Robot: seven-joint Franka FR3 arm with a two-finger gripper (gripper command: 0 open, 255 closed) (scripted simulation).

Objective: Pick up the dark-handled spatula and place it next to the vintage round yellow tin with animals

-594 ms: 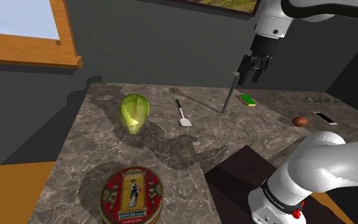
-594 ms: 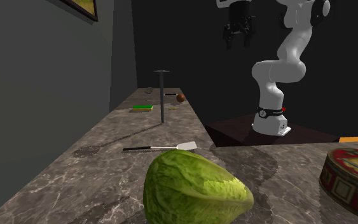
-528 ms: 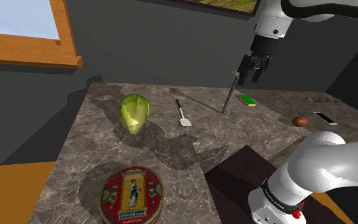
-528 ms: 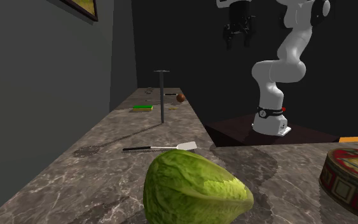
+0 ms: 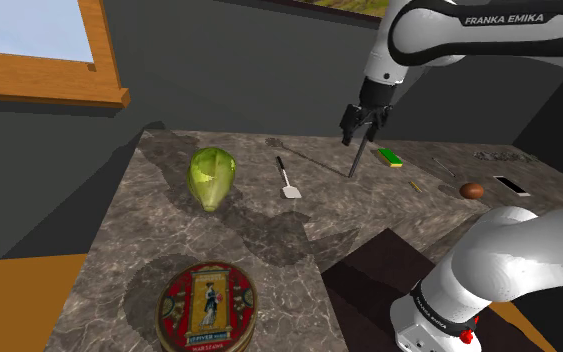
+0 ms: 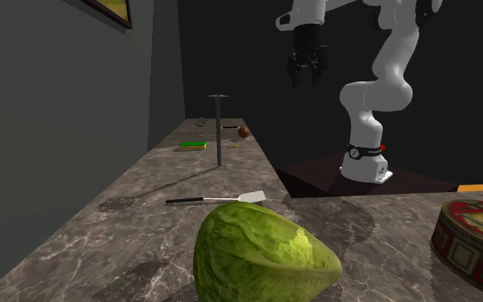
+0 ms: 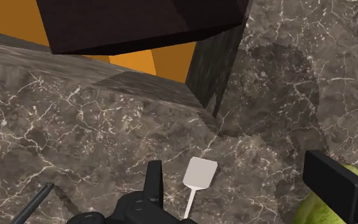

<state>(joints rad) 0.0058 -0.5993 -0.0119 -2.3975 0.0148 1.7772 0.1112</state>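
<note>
The spatula (image 5: 288, 181) lies flat on the marble counter, with a thin dark handle and a pale square blade (image 7: 201, 173); it also appears as a low streak (image 6: 222, 199) behind the lettuce. My gripper (image 5: 359, 126) hangs open high above the counter, to the shoulder view's right of the spatula, holding nothing. In the wrist view its fingers (image 7: 153, 182) stand wide apart with the blade between them far below. The round tin (image 5: 207, 306) looks red with a standing figure on its lid and sits near the counter's front edge (image 6: 475, 244).
A green lettuce (image 5: 210, 177) lies beside the spatula (image 6: 261, 253). An upright dark rod (image 5: 356, 155) stands just below my gripper. A green sponge (image 5: 388, 156), a brown ball (image 5: 472, 190) and a phone (image 5: 512, 185) lie farther right. The dark stand (image 7: 139, 22) adjoins the counter.
My gripper has moved toward the shoulder view's left and lower, closer to the spatula, and the arm now stretches across the picture's top. Nothing on the counter has moved.
</note>
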